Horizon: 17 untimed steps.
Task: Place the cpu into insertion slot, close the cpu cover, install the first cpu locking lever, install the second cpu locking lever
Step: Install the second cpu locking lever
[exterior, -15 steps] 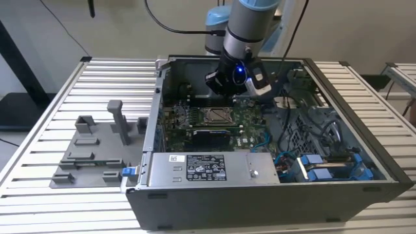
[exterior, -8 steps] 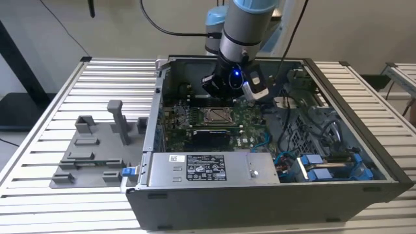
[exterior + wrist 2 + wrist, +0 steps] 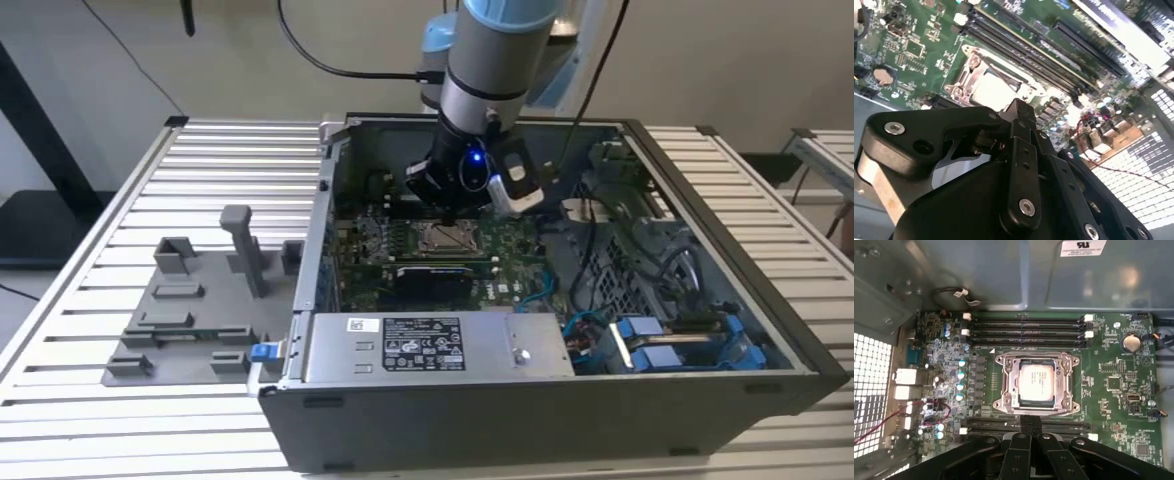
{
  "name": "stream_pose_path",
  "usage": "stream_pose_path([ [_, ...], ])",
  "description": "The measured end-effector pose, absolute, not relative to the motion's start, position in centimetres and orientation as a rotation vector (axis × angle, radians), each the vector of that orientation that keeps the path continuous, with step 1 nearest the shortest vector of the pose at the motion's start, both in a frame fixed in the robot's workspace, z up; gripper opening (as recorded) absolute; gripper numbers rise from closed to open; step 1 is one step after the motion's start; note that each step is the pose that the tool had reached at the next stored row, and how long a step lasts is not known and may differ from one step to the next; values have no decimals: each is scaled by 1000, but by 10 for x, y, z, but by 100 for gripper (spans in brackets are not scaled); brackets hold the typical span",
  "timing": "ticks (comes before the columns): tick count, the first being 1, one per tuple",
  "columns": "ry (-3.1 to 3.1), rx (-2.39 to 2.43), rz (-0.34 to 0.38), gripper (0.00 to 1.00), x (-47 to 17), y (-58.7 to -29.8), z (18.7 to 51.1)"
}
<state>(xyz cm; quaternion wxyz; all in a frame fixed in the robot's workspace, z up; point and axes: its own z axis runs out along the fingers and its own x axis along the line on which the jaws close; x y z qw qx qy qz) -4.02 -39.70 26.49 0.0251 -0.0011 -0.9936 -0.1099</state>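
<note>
The gripper (image 3: 1030,424) hung closed and empty just above the slot (image 3: 1037,383). The cpu (image 3: 1036,381) lay in the slot, with the cover (image 3: 1004,385) closed over it.

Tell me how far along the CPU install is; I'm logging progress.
The cpu already sits in the insertion slot, and the cpu cover lies closed around it. In hand: the gripper hovers just beside the socket over the motherboard, holding nothing that I can see. Whether either locking lever is latched cannot be told.
</note>
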Motion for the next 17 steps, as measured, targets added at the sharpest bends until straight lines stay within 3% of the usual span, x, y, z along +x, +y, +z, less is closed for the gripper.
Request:
stream_pose_path([
  [17, -3076, -3, -339, 11, -64, -397, 259],
])
